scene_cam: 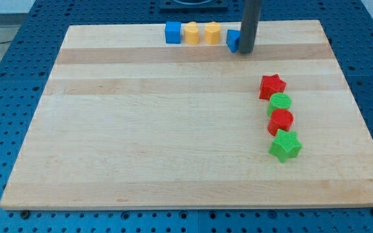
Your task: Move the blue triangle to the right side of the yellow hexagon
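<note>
The blue triangle [232, 40] sits near the board's top edge, partly hidden behind my rod. My tip [246, 52] rests on the board, touching the triangle's right side. The yellow hexagon [212, 32] lies just left of the triangle with a small gap between them. Another yellow block [191, 32] sits left of the hexagon, and a blue cube [173, 32] left of that. These form a row along the top.
On the view's right, a column runs downward: a red star [272, 86], a green round block [280, 102], a red round block [280, 120] and a green star [285, 145]. The wooden board [173, 129] lies on a blue perforated table.
</note>
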